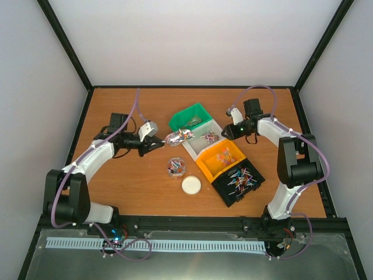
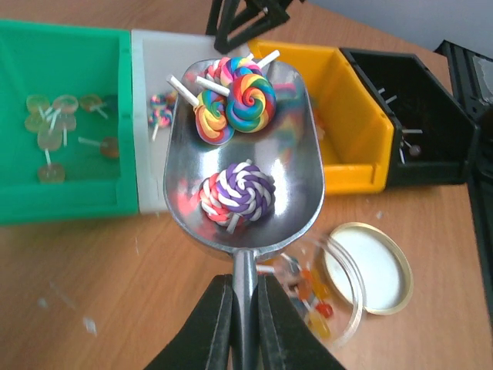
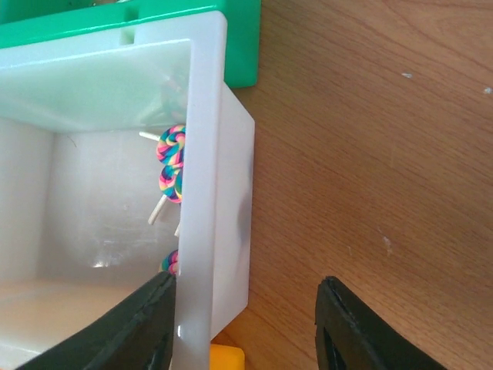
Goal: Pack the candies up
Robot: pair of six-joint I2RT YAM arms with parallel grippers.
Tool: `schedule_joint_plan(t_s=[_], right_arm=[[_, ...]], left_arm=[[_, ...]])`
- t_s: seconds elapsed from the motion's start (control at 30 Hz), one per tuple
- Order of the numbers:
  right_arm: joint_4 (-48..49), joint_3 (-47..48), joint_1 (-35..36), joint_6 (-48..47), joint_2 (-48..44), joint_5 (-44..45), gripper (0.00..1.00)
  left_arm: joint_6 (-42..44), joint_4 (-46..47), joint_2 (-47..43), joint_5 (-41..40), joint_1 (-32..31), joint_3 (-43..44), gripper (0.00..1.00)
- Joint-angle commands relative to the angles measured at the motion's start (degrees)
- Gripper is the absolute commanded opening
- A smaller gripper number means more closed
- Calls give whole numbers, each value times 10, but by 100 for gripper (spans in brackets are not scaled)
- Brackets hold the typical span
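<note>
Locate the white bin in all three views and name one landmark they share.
Top external: white bin at centre, between green bin and orange bin.
Left wrist: white bin upper left of centre, partly behind the metal scoop.
Right wrist: white bin fills the left half.
Shared landmark: the green bin, adjoining it in every view.

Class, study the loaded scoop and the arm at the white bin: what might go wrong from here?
Five lollipops lie loose in the scoop held by the left gripper, three near its lip; a tilt may spill them beside the jar or onto its lid.
The right gripper stands open astride the wall of the white bin; a sideways move might drag the bin.
</note>
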Motion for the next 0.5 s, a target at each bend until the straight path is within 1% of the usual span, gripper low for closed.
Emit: schedule_joint_plan(t_s=[0.0, 0.13, 0.2, 0.27, 0.33, 0.47], right_arm=[[-52, 11, -10, -15, 9, 14, 51], [-59, 16, -17, -19, 2, 7, 59], [-62, 17, -19, -20, -1, 2, 70], [-63, 17, -20, -21, -5, 2, 78], [-62, 15, -21, -21, -11, 0, 88], [-61, 14, -22, -20, -19, -3, 98]], left_arm=[[153, -199, -46, 44, 43, 23, 1], [239, -293, -98, 21, 74, 10, 1], [272, -328, -122, 7, 83, 0, 1], [299, -356, -135, -6, 84, -7, 1], [307, -372, -142, -16, 85, -12, 1], [294, -381, -143, -29, 85, -17, 1]])
